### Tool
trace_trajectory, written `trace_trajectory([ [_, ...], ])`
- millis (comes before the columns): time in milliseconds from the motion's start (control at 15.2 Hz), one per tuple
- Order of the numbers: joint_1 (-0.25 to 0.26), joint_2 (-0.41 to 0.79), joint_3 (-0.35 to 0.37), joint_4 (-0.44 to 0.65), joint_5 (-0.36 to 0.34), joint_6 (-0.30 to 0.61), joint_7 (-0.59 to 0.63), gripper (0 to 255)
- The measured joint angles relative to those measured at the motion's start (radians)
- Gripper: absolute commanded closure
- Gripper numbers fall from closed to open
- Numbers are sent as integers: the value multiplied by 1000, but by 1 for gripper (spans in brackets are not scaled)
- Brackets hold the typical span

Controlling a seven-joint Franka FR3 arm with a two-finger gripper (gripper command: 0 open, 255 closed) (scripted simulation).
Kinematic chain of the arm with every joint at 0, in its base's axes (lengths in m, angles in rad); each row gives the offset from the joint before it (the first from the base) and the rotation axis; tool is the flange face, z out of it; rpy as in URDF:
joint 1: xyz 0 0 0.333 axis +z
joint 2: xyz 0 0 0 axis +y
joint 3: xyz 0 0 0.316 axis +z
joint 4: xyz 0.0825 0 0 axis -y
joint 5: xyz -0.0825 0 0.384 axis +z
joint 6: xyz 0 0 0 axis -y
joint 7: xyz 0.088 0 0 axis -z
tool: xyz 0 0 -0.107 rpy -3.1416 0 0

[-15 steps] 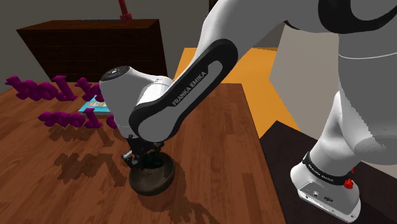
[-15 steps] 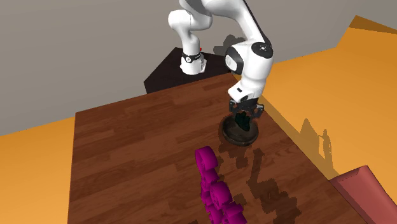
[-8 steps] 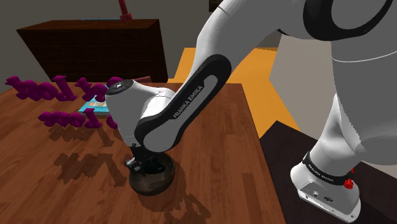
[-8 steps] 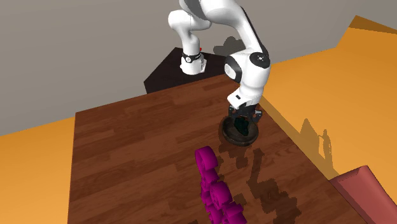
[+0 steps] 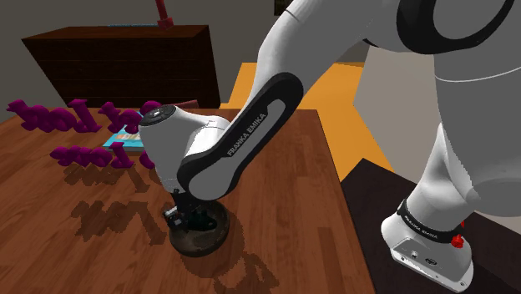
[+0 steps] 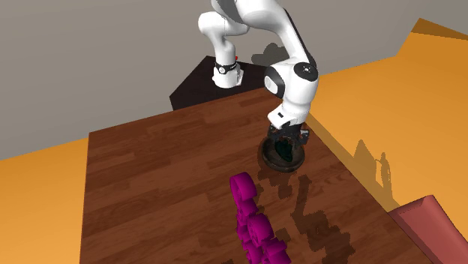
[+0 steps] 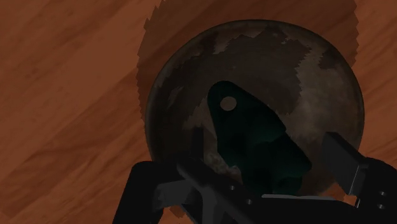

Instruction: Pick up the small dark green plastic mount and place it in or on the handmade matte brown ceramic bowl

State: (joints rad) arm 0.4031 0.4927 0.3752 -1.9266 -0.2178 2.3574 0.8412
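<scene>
In the shoulder view we see the gripper [image 5: 190, 219] lowered into the brown bowl [image 5: 205, 242] on the wooden table [image 5: 284, 175], with purple shapes [image 5: 88, 154] well apart from it. In the second exterior view the bowl [image 6: 264, 159] sits under the hand, and the dark green mount [image 6: 285, 152] shows inside it. In the wrist view we find the mount [image 7: 251, 137] lying in the bowl [image 7: 299, 63], between fingers [image 7: 347, 165] that stand wide apart. The jaws are open, and that finger is clear of the mount.
</scene>
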Motion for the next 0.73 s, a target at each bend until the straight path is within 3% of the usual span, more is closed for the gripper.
trace_trajectory([
  [264,0,0,0,0,0,0,0,0],
  [726,-20,-80,25,19,41,-94,-26,0],
])
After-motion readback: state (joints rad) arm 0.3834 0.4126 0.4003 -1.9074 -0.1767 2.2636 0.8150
